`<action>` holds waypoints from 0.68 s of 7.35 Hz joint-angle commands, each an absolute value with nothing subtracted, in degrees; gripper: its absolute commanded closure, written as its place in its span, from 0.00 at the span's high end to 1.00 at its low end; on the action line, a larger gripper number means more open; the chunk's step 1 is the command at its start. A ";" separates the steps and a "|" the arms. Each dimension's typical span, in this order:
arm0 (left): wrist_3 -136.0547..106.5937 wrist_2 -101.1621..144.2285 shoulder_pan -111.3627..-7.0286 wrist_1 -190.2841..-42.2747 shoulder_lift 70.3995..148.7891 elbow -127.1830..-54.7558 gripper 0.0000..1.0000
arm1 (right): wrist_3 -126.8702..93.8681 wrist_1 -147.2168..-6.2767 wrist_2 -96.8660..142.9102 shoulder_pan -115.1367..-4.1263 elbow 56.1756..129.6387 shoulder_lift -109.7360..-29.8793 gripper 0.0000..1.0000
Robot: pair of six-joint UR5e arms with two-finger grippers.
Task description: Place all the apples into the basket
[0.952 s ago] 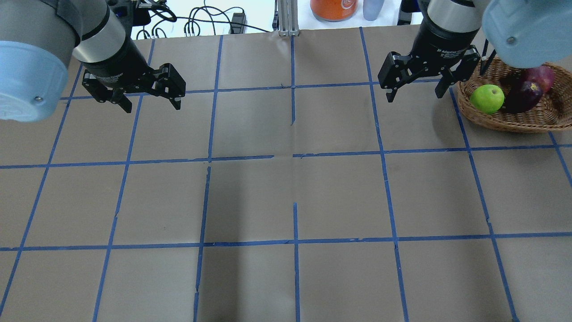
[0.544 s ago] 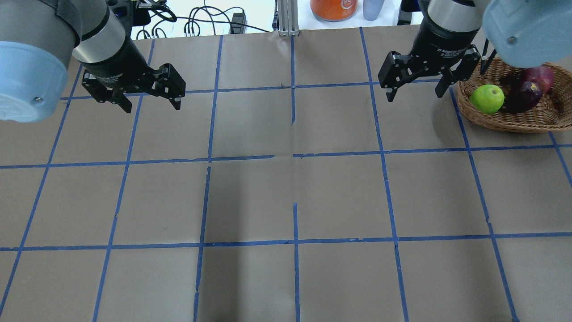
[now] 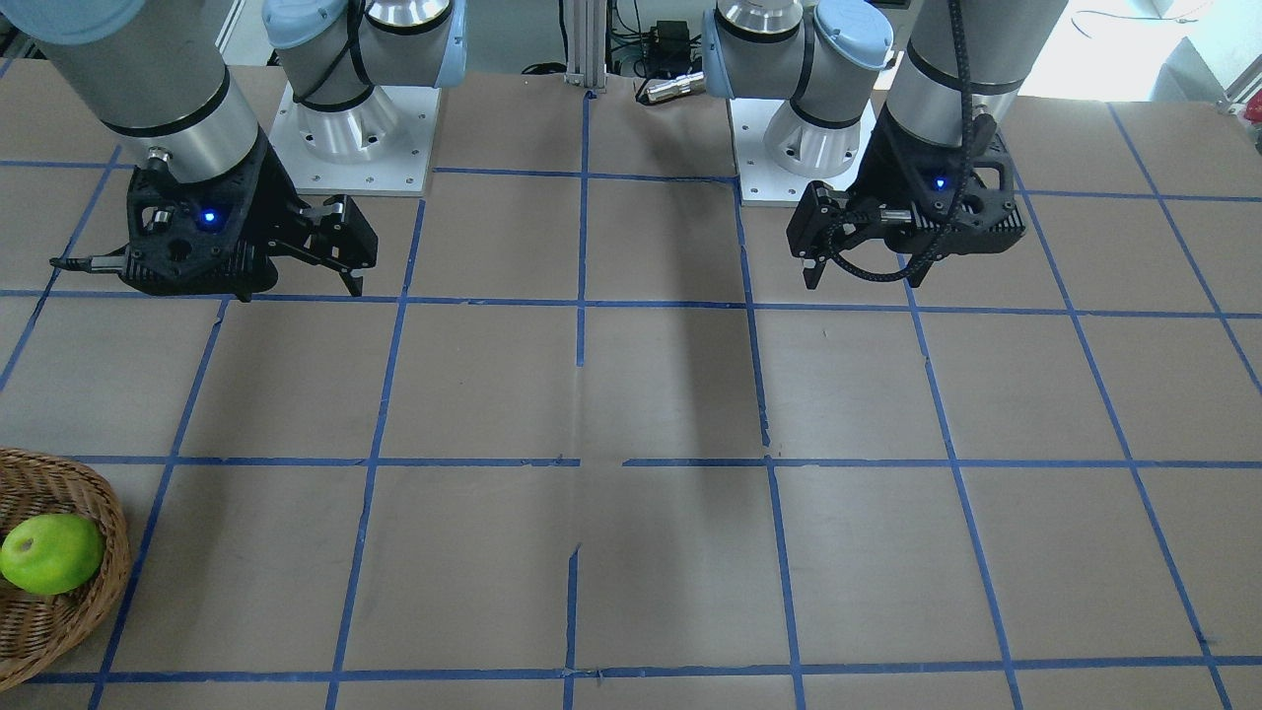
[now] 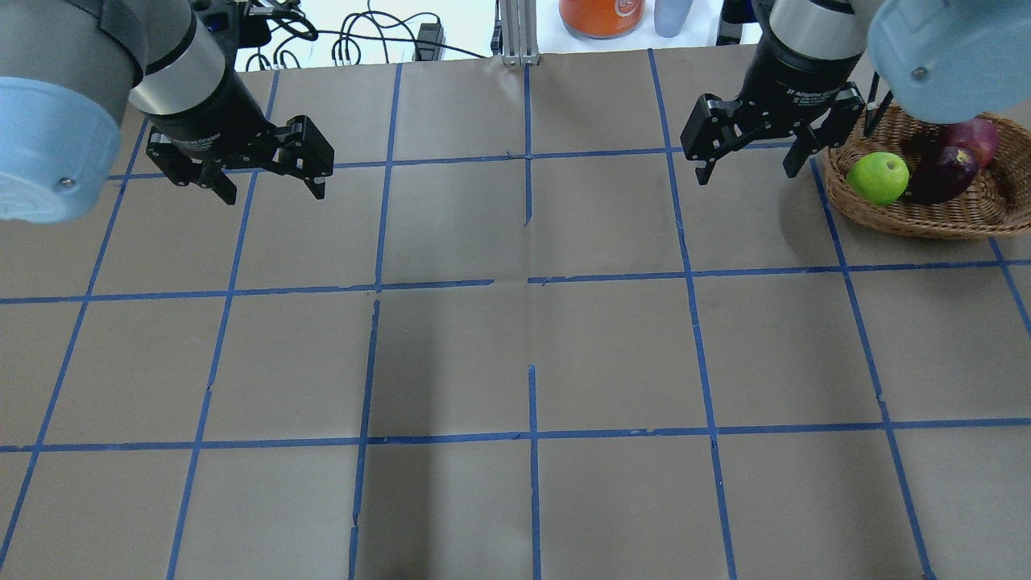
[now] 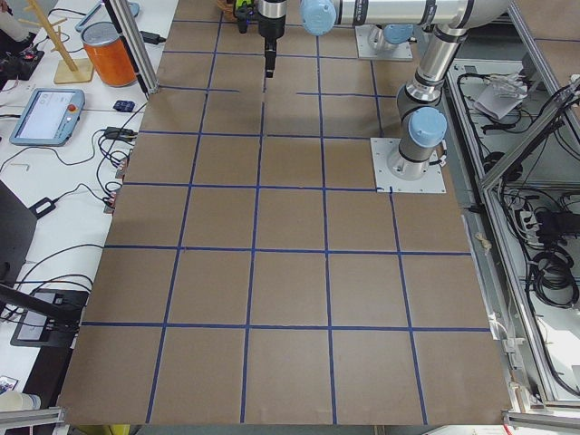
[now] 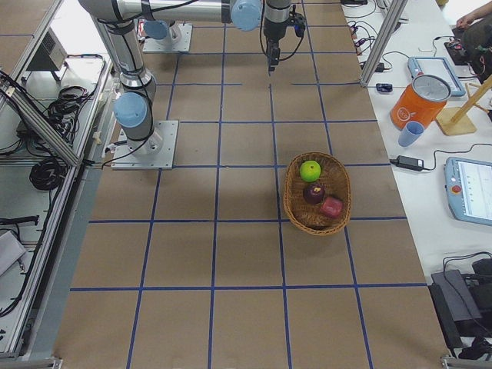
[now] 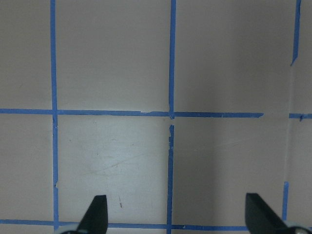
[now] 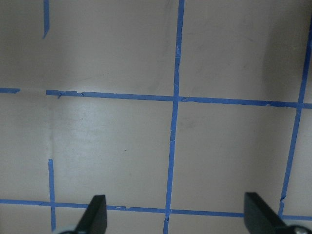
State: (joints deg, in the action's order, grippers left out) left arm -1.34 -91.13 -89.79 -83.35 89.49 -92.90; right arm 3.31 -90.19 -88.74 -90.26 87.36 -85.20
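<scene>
No change over the last second: left gripper (image 4: 274, 193) and right gripper (image 4: 749, 175) hang wide, empty; green apple (image 4: 877, 178), maroon apple (image 4: 942, 174) and red apple (image 4: 973, 138) lie in the far-right basket (image 4: 926, 219), task apparently complete.

Left arm (image 4: 181, 76) comes in over the left half of the worktop, wrist turned down, and the left gripper (image 4: 274, 193) hangs clear above the surface with its jaws spread wide and nothing between them. Right arm (image 4: 805, 36) holds a like pose over the right half of the worktop. The right gripper (image 4: 747, 175) points down, raised off the surface, its jaws also wide apart and empty.
</scene>
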 commanded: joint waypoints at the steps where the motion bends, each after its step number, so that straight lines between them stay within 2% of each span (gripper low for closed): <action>1: -1.32 -91.23 -89.82 -83.32 89.91 -92.82 1.00 | 3.51 -90.26 -88.77 -90.26 87.71 -85.17 1.00; 5: -1.32 -91.14 -89.82 -83.32 89.73 -92.64 1.00 | 3.43 -90.35 -88.77 -90.18 87.19 -85.34 1.00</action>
